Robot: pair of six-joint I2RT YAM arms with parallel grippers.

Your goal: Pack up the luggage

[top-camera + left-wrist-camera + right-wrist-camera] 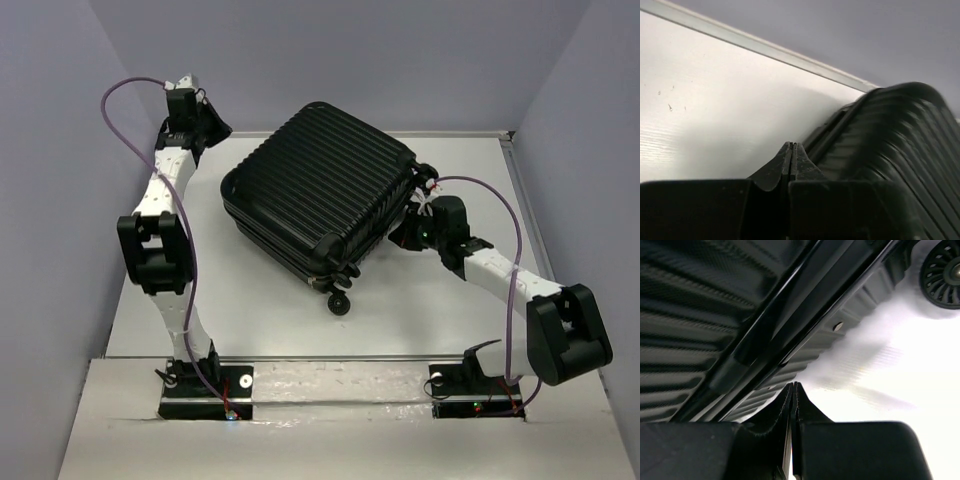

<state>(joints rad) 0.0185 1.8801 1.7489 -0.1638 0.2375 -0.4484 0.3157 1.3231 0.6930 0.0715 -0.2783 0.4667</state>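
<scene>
The black ribbed hard-shell luggage point(320, 190) lies flat on the white table, its two shells closed on each other, wheels toward the right side. My left gripper point(207, 132) is shut and empty, just off the luggage's far left corner; in the left wrist view point(791, 145) its tips point at the table beside the ribbed shell point(890, 145). My right gripper point(410, 233) is shut and empty, close against the luggage's right side; in the right wrist view point(794, 385) its tips sit just under the seam between the shells point(770, 335). I see no pouch.
A small black wheel point(341, 303) sticks out at the luggage's near corner and shows in the right wrist view point(942, 272). Purple walls close in the table on three sides. A metal strip point(330, 375) runs along the near edge between the arm bases.
</scene>
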